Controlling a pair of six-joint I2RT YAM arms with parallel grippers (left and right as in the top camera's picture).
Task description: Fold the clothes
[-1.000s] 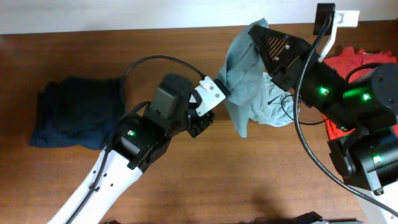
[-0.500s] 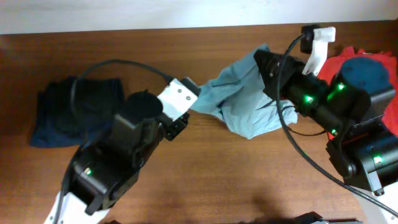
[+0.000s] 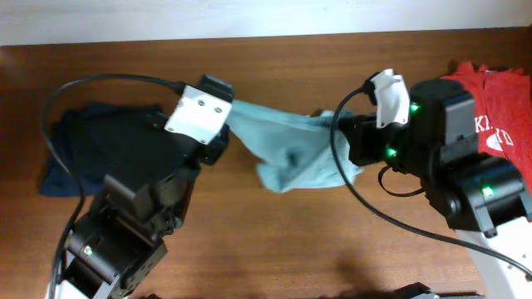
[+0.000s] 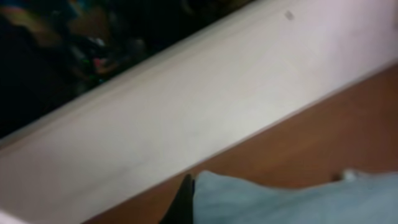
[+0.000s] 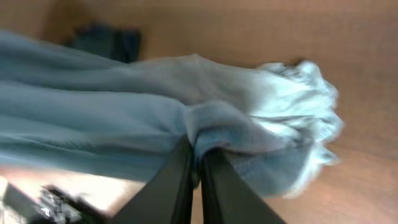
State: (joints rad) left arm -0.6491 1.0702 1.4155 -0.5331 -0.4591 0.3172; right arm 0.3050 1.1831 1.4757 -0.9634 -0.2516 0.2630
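A light blue garment (image 3: 287, 149) hangs stretched between two robot arms above a wooden surface (image 3: 291, 241). At the garment's right end, the right pincer (image 3: 342, 137) is clamped narrow on a bunched fold, its two dark fingers (image 5: 180, 180) pressed nearly together around the cloth in the right wrist view. At the garment's left end, the cloth narrows to a point at the left pincer (image 3: 224, 126). The left wrist view is blurred, showing only one dark fingertip (image 4: 184, 198) at the fabric's edge, but that pincer appears to grip the cloth too. A dark blue garment (image 3: 83, 154) lies left of the blue one and a red garment (image 3: 499, 100) lies to its right.
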